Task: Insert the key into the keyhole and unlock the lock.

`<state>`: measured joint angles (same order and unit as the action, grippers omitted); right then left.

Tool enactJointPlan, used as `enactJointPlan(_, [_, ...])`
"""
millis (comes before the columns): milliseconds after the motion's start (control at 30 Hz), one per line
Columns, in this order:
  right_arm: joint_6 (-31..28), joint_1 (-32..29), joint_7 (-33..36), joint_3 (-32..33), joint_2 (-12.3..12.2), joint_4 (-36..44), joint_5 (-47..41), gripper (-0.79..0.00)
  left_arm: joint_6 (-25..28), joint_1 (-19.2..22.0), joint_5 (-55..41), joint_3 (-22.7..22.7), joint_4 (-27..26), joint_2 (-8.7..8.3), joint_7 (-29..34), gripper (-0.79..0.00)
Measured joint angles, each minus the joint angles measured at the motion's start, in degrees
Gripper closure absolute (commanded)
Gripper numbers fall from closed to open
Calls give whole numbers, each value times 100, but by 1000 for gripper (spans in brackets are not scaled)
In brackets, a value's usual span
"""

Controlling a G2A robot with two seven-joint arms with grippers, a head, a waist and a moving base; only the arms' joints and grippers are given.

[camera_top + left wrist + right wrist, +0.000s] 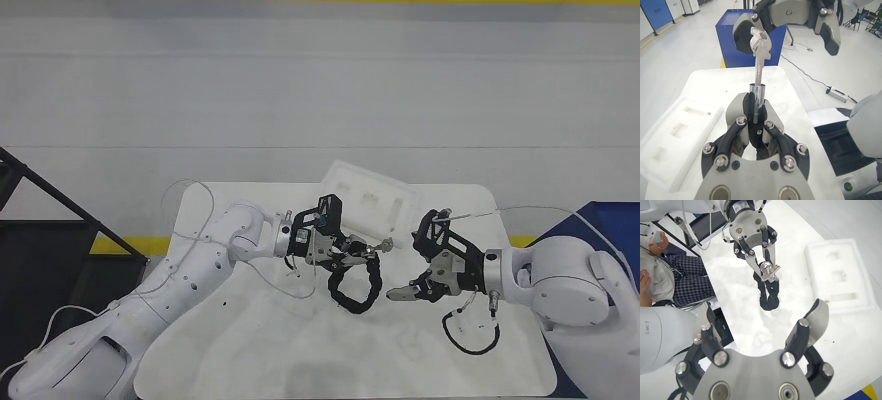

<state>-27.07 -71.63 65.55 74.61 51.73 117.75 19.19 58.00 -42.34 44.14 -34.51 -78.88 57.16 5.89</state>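
Silver key point(760, 55) in chrome lock point(757, 92), lock pinched in left gripper point(755, 101); right gripper point(786, 44) spread.

Hardly any print is legible. A white sticker point(741, 207) with rows of dark print wraps the black collar point(745, 214) behind the left hand point(765, 269); its lines are too small to make out. On the white arm shell point(662, 332) in the right wrist view sits a small grey mark point(647, 330), a few letters set between curved wave lines. In the room beyond the counter point(715, 79), seen from the left wrist view, a blue panel point(656, 11) carries a tiny white logo, and the white panels point(689, 5) beside it carry dark ones, all too small to read
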Motion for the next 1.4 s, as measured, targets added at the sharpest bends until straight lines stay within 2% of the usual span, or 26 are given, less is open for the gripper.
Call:
enactJointPlan(300, [-49,-29,-142,8,-1,16,109,-785,0,383,-1471,460,63,-110,1299,0])
enactJointPlan(567, [-1220,-74,-891,147,-50,213,1279,-785,0,687,-2616,699,192,-129,2171,0])
enactJointPlan(767, [-1761,5,-1255,-85,-48,358,1905,-785,0,783,-2997,780,265,-89,2464,0])
enactJointPlan(967, [-1932,147,-1529,-480,-16,300,2502,-785,0,862,-3165,845,290,-27,2636,0])
enactJointPlan(1133, [-2204,331,-1406,-781,-13,215,2656,-785,0,867,-3168,842,365,-1,2653,0])
enactJointPlan(1400, [-2165,528,-1324,-1049,-13,206,2712,-785,0,860,-3104,835,349,42,2643,0])
